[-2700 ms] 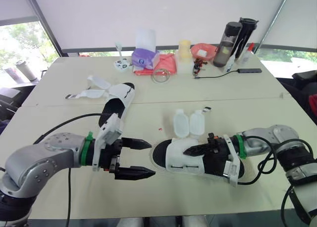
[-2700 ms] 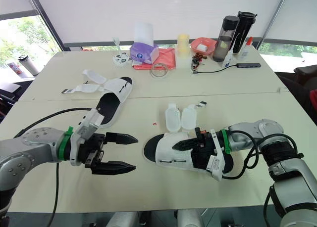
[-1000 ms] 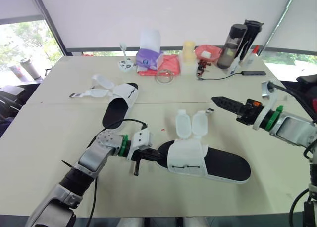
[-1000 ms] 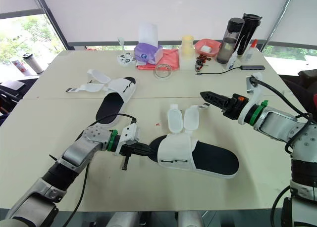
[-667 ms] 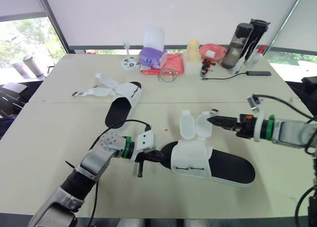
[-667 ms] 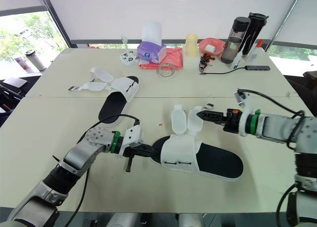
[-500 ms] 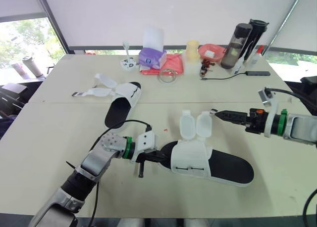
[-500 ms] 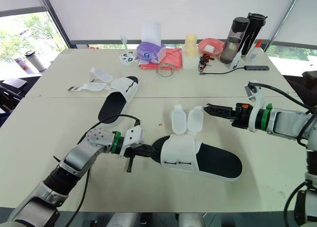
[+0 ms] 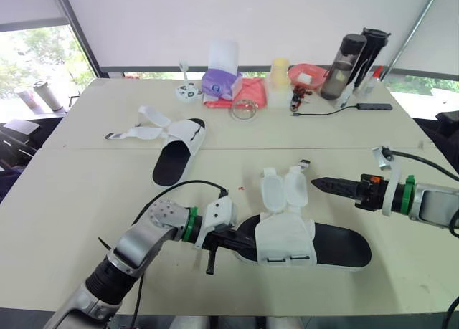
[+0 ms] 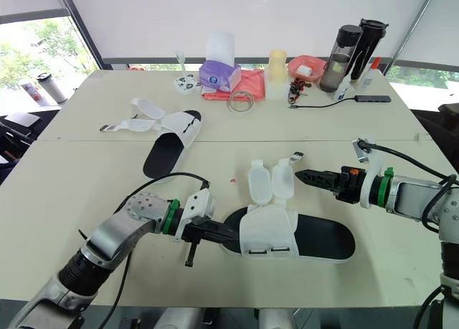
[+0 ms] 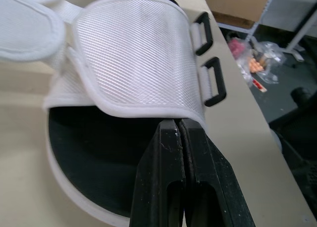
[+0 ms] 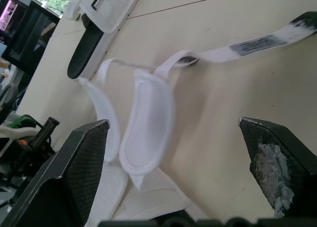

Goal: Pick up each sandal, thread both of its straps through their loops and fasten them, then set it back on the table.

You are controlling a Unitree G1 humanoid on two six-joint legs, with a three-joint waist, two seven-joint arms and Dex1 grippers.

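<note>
Left claw [image 11: 176,125] is sitting closed, fingers [image 11: 161,158] pressed flat together, nothing showing between them. Its tips are touching the rim of the white upper on the near sandal [image 9: 285,237], reaching in over the black footbed at the end closest to that claw.

The near sandal is lying sole-down on the desk [image 9: 79,200], stretched out between the two claws. Both straps [image 9: 273,191] are lying unfastened, flopped open on the desk off the left side of the upper as seen from the left claw. The two black loops [image 11: 214,82] are sitting on the opposite edge of the upper, not yet threaded.

Right claw [image 9: 318,183] is holding wide open, fingers spread far apart in its own wrist view. It's pointing straight at the straps, near them but not touching. A thin printed tag strip [image 12: 262,41] is trailing on the desk just ahead of this claw.

Second sandal [image 9: 177,147] is lying well beyond the left claw, far from both claws, with its straps splayed out to the side, also unfastened.
</note>
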